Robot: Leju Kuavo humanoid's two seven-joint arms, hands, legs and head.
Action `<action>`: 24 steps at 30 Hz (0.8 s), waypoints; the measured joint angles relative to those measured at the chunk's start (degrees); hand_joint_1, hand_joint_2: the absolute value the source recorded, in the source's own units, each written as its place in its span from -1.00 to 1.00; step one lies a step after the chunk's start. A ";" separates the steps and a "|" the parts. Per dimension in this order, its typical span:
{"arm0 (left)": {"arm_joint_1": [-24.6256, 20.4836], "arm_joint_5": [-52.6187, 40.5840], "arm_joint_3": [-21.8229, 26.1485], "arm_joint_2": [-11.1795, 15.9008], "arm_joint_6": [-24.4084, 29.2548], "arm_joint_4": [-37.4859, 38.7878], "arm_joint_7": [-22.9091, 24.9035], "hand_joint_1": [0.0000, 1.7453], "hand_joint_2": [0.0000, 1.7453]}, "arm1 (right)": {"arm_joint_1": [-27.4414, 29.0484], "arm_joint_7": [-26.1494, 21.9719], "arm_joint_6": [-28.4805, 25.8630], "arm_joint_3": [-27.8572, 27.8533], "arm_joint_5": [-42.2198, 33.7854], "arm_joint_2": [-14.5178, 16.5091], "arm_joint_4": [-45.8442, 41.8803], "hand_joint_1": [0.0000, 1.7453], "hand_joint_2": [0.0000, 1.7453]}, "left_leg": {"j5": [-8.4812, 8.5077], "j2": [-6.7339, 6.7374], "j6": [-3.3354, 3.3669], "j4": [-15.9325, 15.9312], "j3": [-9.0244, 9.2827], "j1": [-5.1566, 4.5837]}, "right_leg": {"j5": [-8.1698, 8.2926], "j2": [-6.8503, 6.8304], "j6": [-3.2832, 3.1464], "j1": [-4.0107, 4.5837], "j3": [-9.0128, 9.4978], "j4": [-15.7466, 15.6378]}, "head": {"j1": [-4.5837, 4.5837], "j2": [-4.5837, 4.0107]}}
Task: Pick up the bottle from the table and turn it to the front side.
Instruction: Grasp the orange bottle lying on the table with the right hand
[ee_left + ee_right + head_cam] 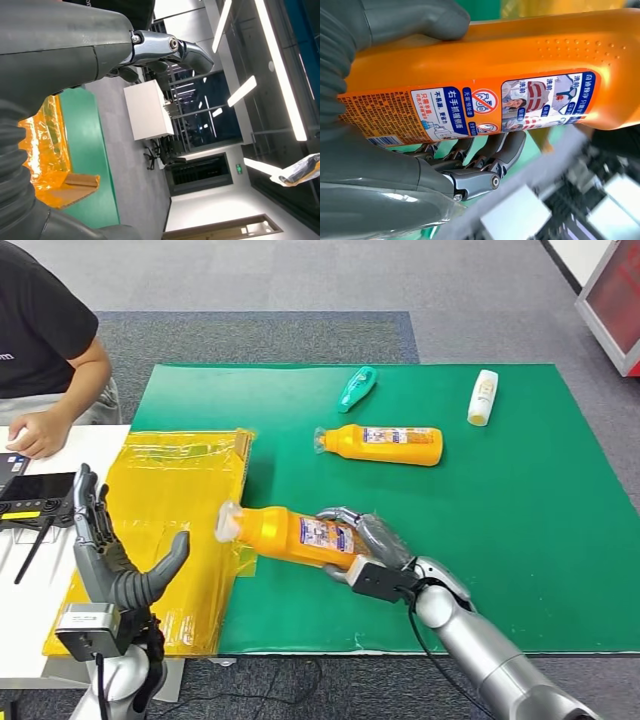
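Note:
An orange bottle (pixel 290 534) with a clear-wrapped cap is held on its side in the air above the green mat (pixel 490 510), cap toward the yellow plastic sheet (pixel 166 500). My right hand (pixel 361 545) grips its base end, fingers wrapped over the body. Up close, the bottle (pixel 501 65) shows its blue and white label, with the thumb on one side and the fingers (pixel 486 150) on the other. My left hand (pixel 113 560) stands open and upright over the yellow sheet, apart from the bottle; its fingers (pixel 170 50) hold nothing.
A second orange bottle (pixel 383 445) lies farther back on the mat, with a teal bottle (pixel 356 389) and a white bottle (pixel 483 397) beyond it. A person (pixel 45 350) sits at the white table (pixel 23 580) on the left, by a dark device (pixel 30 498).

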 joint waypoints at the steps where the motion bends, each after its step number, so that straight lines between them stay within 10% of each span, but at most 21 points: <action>1: -0.01 0.01 -0.08 0.00 0.00 -0.07 0.00 -1.00 1.00 | 0.46 -0.02 -0.36 -0.78 -0.21 0.14 -0.84 1.00 1.00 | 0.00 0.00 0.00 0.00 -0.01 0.00 | 0.00 0.00 0.00 0.00 -0.01 0.00 | -0.01 0.00; 24: -0.42 10.49 -2.45 -2.09 -11.57 0.93 0.00 -1.00 1.00 | 9.82 -1.91 0.55 -15.60 -15.96 7.79 -12.35 1.00 1.00 | -0.01 0.00 0.00 0.00 -0.14 0.00 | -0.01 0.00 0.00 0.00 -0.15 0.00 | 0.00 0.00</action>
